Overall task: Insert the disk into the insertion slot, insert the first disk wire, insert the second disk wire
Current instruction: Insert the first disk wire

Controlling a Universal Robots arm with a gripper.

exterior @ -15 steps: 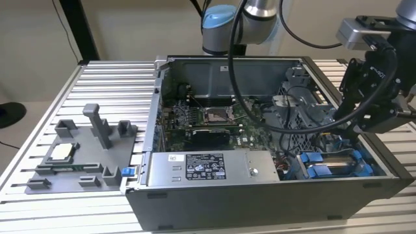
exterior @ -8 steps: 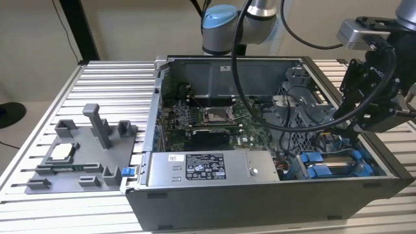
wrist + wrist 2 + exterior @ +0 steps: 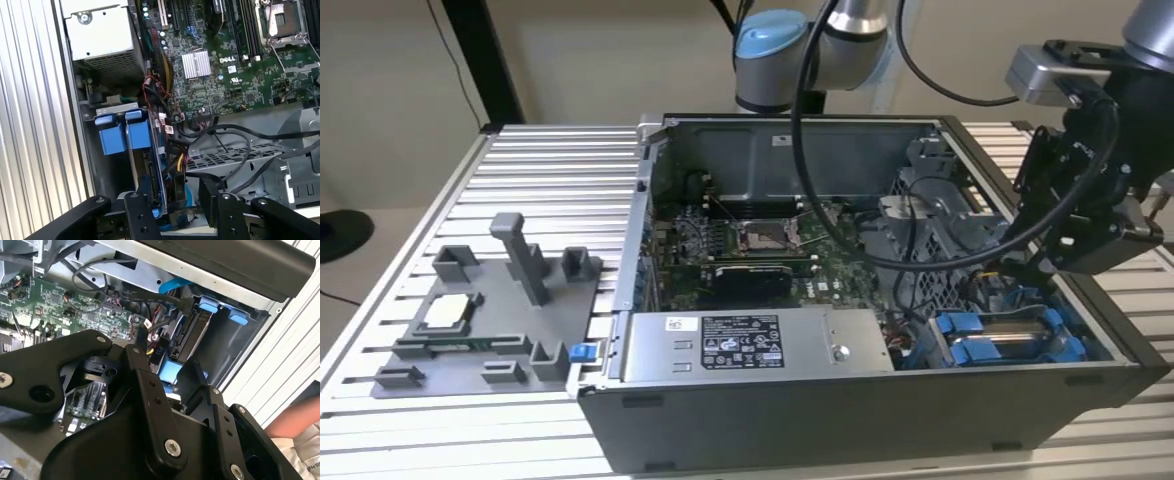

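So the claw (image 3: 1074,255) is hanging just above the open PC case (image 3: 854,425), right over the drive corner. I honestly can't tell if it's apart or clamped on anything. The disk (image 3: 142,170) is sitting on edge just below the claw and looks fully seated in the insertion slot (image 3: 111,139), blue frame clipped in. Its connector end is facing into the case, I'm guessing so the black cables (image 3: 225,134) bunching beside the claw can reach it. Whether any is plugged in, can't tell.
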